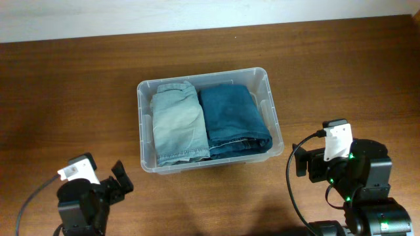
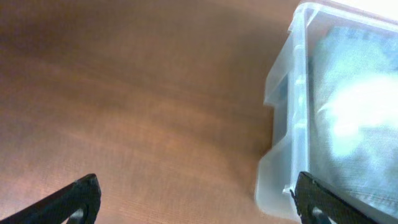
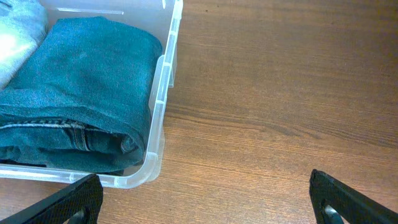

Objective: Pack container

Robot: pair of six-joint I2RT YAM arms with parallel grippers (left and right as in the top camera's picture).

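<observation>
The clear plastic container [image 1: 272,105] sits in the middle of the wooden table. It holds folded light blue jeans [image 1: 176,123] on the left and folded dark blue jeans [image 1: 233,120] on the right. My left gripper [image 2: 199,202] is open and empty, raised at the front left, with the container's corner [image 2: 280,180] by its right finger. My right gripper [image 3: 205,199] is open and empty at the front right, with the container's corner [image 3: 158,146] and the dark jeans [image 3: 81,81] to its left.
Bare wooden table [image 1: 65,98] surrounds the container. A pale wall edge [image 1: 197,13] runs along the far side.
</observation>
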